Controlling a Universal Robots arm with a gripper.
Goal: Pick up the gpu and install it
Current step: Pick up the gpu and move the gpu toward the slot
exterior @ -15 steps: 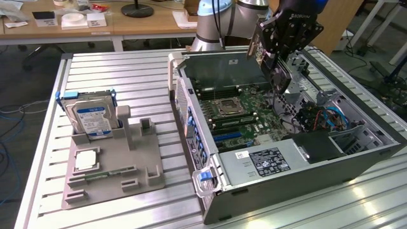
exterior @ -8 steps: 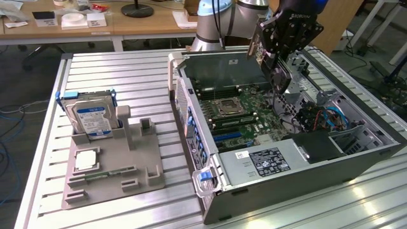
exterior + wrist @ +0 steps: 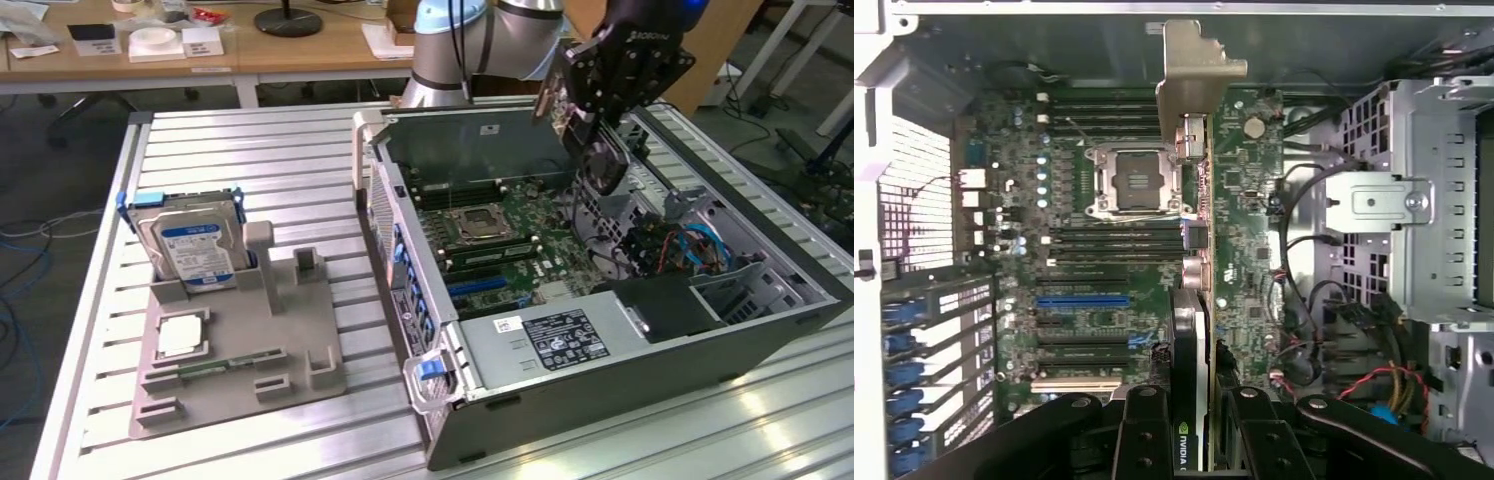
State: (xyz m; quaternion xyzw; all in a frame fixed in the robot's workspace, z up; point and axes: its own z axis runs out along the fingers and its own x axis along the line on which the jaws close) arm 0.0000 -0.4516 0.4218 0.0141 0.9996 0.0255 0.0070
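The gpu (image 3: pixel 1192 330) (image 3: pixel 603 160) is held in the air over the open computer case (image 3: pixel 747 330), above the motherboard (image 3: pixel 1104 330) and not seated in it. In the wrist view it appears edge-on, standing on its thin side. Its long axis runs from the gripper (image 3: pixel 1199 400) (image 3: pixel 598 125) out to its pale metal bracket (image 3: pixel 1194 70) (image 3: pixel 546 100), passing just beside the processor socket (image 3: pixel 1134 180) and crosswise to the blue slot (image 3: pixel 1084 300). In the exterior view this axis runs roughly from 11 o'clock to 5 o'clock, with the bracket end pointing toward 11 o'clock. The jaws are clamped on the gpu, one black finger (image 3: pixel 1144 430) on each flat side of the end opposite the bracket. A metal drive cage (image 3: pixel 1414 200) lies inside the case beside the card. Toward 9 o'clock from the case in the exterior view, well apart, a hard drive (image 3: pixel 194 250) stands upright in a grey holder (image 3: pixel 254 350) on the slatted metal table (image 3: pixel 267 140).
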